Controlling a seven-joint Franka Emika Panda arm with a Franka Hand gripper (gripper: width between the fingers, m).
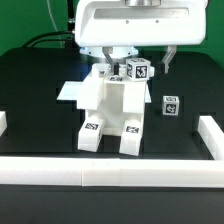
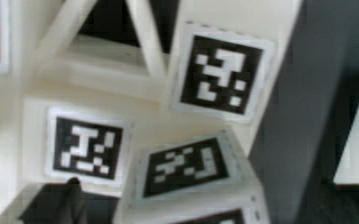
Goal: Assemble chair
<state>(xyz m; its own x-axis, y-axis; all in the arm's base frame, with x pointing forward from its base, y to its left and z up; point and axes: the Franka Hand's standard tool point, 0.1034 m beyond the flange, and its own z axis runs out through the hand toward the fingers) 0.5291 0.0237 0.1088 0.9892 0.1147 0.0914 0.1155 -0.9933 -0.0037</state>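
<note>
The chair [image 1: 108,100] stands part-built in the middle of the black counter [image 1: 40,130]. It is a white blocky body with two square posts reaching toward the front rail [image 1: 110,176], and each post carries a tag near its lower end. A tagged block [image 1: 138,70] sits at the chair's top, on the exterior view's right side, tilted a little.

The jaws hang right over that top, close beneath the arm's big white housing [image 1: 135,25]. They are spread and not pinching anything.

The wrist view is filled with the chair's [image 2: 105,95] white faces, slanted and blurred. Five tags show there, and two dark fingertips show at the picture's edge.

To the exterior view's right of the chair, clearly apart from it, a small loose block [image 1: 171,106] rests on the counter with a tag facing the camera. On the other side the marker board [image 1: 72,93] lies flat, its near corner just beside the chair body. A short side rail [image 1: 208,131] stands at the exterior view's right.
</note>
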